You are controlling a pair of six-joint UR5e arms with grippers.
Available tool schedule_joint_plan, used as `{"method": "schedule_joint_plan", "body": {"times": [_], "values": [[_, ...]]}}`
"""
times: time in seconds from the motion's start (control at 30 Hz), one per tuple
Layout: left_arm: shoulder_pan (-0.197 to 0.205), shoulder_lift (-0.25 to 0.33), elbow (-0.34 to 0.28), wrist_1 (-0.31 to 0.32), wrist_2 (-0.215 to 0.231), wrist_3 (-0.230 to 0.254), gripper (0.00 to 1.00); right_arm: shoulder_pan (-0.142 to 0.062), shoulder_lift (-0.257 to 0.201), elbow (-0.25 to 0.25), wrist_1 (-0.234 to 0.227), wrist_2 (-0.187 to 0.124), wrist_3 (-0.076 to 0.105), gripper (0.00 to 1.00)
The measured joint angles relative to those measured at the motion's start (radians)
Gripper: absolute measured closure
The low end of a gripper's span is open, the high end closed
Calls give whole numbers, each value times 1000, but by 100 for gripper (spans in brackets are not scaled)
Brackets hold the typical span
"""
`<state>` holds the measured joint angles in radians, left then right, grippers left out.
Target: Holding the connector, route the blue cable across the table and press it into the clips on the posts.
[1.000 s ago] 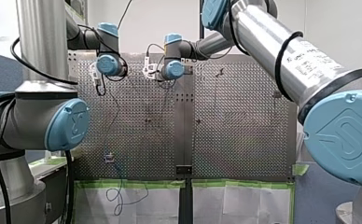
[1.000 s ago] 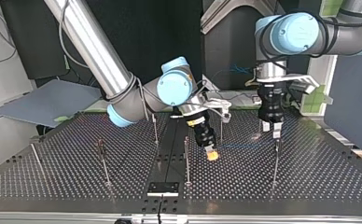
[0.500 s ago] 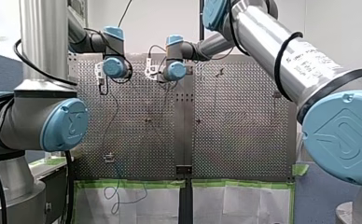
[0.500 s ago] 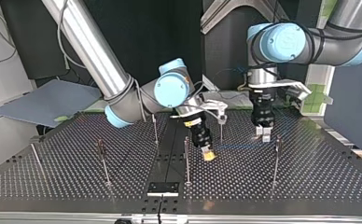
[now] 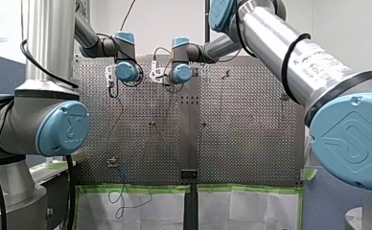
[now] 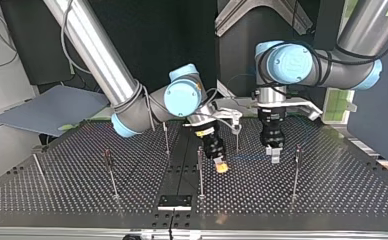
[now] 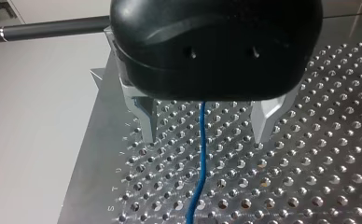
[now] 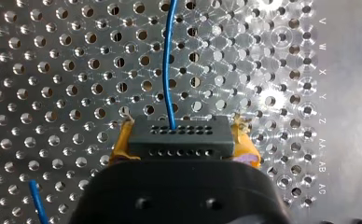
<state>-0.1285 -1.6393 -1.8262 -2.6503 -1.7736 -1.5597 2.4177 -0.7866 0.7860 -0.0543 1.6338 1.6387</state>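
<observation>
My right gripper [image 6: 221,166] is clamped on the connector [image 8: 181,140], while the blue cable [image 7: 200,163] runs untouched between the wide-open jaws of my left gripper [image 7: 203,136].

My left gripper [image 6: 273,155] slid in from the table's [image 6: 332,192] side edge toward the middle. My right gripper [image 6: 221,167] and its connector [image 8: 179,137] nudged the same way.

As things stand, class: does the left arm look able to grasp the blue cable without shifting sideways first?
Probably yes. The blue cable runs between the open metal fingers of the left gripper, with nothing else between them; whether they hang low enough is unclear.
</observation>
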Motion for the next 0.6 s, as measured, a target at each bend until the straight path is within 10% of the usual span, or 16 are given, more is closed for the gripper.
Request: {"method": "schedule_joint_plan", "body": {"times": [0.3, 0.5, 0.57, 0.6], "values": [[-5, -38, 38, 0, -24, -4, 0, -4, 0, 0, 0, 0, -1, 100], [-5, -39, 38, -3, -29, -36, 69, -5, 0, 0, 0, 0, -2, 100], [-5, -39, 38, -4, -29, -47, 76, -5, 0, 0, 0, 0, -2, 100], [-5, -39, 38, -4, -29, -51, 100, -5, 0, 0, 0, 0, -2, 100]]}}
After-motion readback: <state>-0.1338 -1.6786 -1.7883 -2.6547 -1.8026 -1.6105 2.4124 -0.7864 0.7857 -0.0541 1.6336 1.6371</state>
